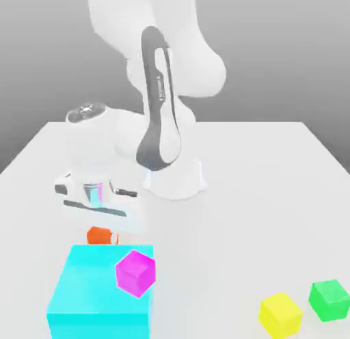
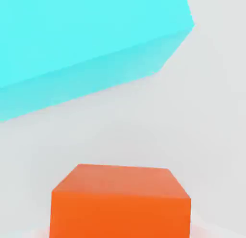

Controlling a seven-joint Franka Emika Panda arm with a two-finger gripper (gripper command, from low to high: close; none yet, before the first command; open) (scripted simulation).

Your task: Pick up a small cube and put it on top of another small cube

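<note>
Panda arm bent low over the white worktop (image 1: pixel 273 167), gripper (image 1: pixel 102 225) closed on the orange cube (image 1: pixel 102 235).

Arm: folded forward from its base, hand lowered and pointing down at about 9 o'clock of the base in the exterior view. Orange cube: just beyond the far edge of the large cyan block (image 1: pixel 96 290), partly hidden by that block and the hand; the hand view cuts off its lower part. Magenta cube (image 1: pixel 135 273): tilted, at the cyan block's 3 o'clock edge; whether it rests on it cannot be told. Yellow cube (image 1: pixel 280 314) and green cube (image 1: pixel 329 299): side by side, at 4 o'clock.
</note>
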